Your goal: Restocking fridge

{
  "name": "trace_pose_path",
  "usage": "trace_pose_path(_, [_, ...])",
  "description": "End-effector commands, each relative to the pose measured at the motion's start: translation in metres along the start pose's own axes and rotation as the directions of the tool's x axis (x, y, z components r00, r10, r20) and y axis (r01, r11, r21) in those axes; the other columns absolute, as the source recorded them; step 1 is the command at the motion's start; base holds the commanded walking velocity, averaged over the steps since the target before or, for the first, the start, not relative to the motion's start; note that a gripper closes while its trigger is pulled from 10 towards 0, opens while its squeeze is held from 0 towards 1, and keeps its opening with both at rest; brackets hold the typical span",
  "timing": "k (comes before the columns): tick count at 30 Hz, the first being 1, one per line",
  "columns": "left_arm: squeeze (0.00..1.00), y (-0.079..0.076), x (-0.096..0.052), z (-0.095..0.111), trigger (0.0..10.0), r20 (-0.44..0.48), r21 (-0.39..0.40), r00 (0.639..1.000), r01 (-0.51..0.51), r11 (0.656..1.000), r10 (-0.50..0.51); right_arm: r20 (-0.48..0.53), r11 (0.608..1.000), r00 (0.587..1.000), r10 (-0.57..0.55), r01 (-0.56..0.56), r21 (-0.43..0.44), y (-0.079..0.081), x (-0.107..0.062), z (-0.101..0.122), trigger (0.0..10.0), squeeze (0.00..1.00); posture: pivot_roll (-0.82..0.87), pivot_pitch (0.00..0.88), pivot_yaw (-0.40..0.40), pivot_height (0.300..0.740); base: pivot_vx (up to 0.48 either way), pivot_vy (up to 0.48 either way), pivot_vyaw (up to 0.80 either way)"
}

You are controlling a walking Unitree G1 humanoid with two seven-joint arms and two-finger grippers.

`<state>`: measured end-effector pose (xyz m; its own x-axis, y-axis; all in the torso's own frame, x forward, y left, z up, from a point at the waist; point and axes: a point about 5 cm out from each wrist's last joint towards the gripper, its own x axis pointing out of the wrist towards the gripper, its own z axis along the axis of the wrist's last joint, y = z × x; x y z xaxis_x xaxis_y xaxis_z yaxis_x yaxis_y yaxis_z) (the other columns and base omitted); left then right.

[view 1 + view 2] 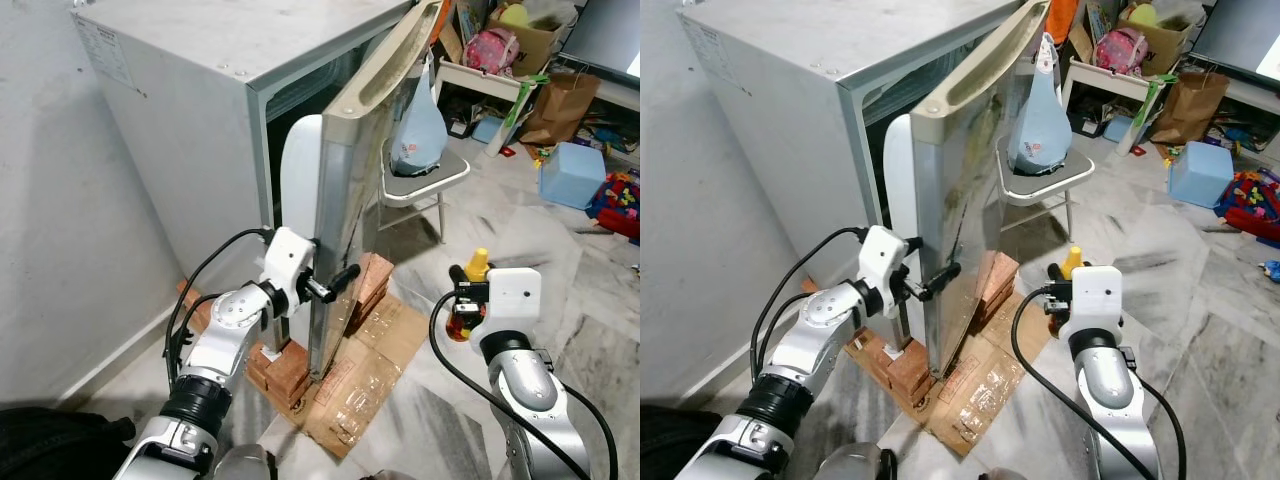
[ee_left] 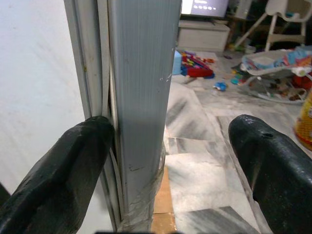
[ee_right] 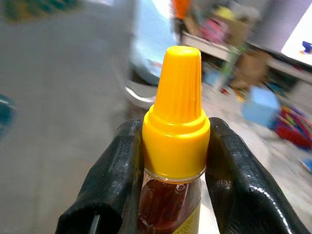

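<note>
A grey fridge stands against a pale wall, raised on bricks with flattened cardboard spread over the marble floor. Its door is ajar. The left gripper is at the door's upright side edge with its fingers spread wide open, one tucked behind the edge by the seal, the other out in front.

Well to the right of it, the right gripper is closed on a bottle with a yellow cap and dark amber liquid, held upright above the floor.

Beyond the door, a white chair carries a pale blue bag. Farther back the room is cluttered: a brown paper bag, a light blue box, scattered toys and a cardboard box on a low shelf.
</note>
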<state>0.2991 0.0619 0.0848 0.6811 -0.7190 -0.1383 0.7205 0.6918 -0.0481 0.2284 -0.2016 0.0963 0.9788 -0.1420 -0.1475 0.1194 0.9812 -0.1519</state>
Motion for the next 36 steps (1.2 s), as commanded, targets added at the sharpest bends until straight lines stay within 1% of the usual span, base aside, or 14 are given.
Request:
trace_pose_path(1, [0.0,-0.007,0.006,0.017,10.0,0.053,0.031,0.998,0.036,0.999,-0.038,-0.021,0.998,0.998,-0.06,0.061,0.021,-0.01,0.001,-0.003,10.0,0.0,0.05,0.0,-0.037,0.74,0.0,0.0,-0.78])
trace_pose_path(2, [0.0,-0.007,0.006,0.018,10.0,0.063,0.023,0.997,0.04,0.999,-0.041,-0.022,0.998,0.998,-0.064,0.065,0.02,-0.011,0.001,-0.003,10.0,0.0,0.05,0.0,-0.036,0.74,0.0,0.0,-0.78])
trace_pose_path(7, [0.0,-0.011,0.009,0.022,10.0,0.075,0.042,0.995,0.059,0.997,-0.062,-0.023,0.997,0.997,-0.077,0.077,0.001,-0.012,0.002,-0.003,10.0,0.0,0.04,0.0,-0.036,0.74,0.0,-0.269,-0.77])
trace_pose_path(13, [0.0,-0.015,0.013,0.027,10.0,0.089,0.048,0.993,0.074,0.996,-0.078,-0.031,0.995,0.995,-0.097,0.097,-0.001,-0.016,0.002,-0.004,10.0,0.0,0.04,0.0,-0.036,0.74,0.0,-0.329,-0.77])
trace_pose_path(18, [0.0,-0.021,0.018,0.03,10.0,0.096,0.071,0.989,0.105,0.992,-0.112,-0.039,0.992,0.991,-0.125,0.125,0.004,-0.02,0.003,-0.005,10.0,0.0,0.03,0.0,-0.033,0.74,0.0,-0.338,-0.7])
trace_pose_path(23, [0.0,-0.025,0.022,0.032,10.0,0.098,0.091,0.986,0.124,0.988,-0.132,-0.037,0.991,0.991,-0.13,0.13,0.005,-0.019,0.004,-0.004,10.0,0.0,0.03,0.0,-0.03,0.74,0.0,-0.364,-0.52])
trace_pose_path(29, [0.0,-0.023,0.025,0.035,10.0,0.119,0.121,0.988,0.089,0.989,-0.103,-0.032,0.99,0.99,-0.137,0.137,0.007,-0.019,0.005,-0.004,10.0,0.0,0.02,0.0,-0.027,0.74,0.0,-0.382,-0.46])
trace_pose_path(31, [0.0,-0.021,0.025,0.038,10.0,0.135,0.134,0.987,0.065,0.989,-0.083,-0.031,0.99,0.99,-0.139,0.139,0.009,-0.019,0.005,-0.004,10.0,0.0,0.02,0.0,-0.027,0.74,0.0,0.0,-0.44])
trace_pose_path(33, [0.0,-0.015,0.022,0.039,10.0,0.15,0.13,0.988,0.018,0.991,-0.037,-0.032,0.99,0.99,-0.138,0.139,0.01,-0.019,0.005,-0.004,10.0,0.0,0.02,0.0,-0.027,0.74,0.0,0.0,-0.44])
trace_pose_path(34, [0.0,-0.015,0.022,0.039,10.0,0.15,0.13,0.988,0.018,0.991,-0.037,-0.032,0.99,0.99,-0.138,0.139,0.01,-0.019,0.005,-0.004,10.0,0.0,0.02,0.0,-0.027,0.74,0.0,0.0,-0.44])
trace_pose_path(35, [0.0,-0.005,0.015,0.038,10.0,0.166,0.132,0.985,-0.059,0.99,0.036,-0.033,0.99,0.99,-0.139,0.139,0.011,-0.019,0.005,-0.005,10.0,0.0,0.02,0.0,-0.028,0.74,0.0,0.0,-0.43])
trace_pose_path(36, [0.0,0.002,0.01,0.037,10.0,0.172,0.129,0.982,-0.107,0.986,0.084,-0.034,0.99,0.99,-0.138,0.138,0.012,-0.019,0.005,-0.005,10.0,0.0,0.02,0.0,-0.028,0.74,0.0,0.0,-0.43])
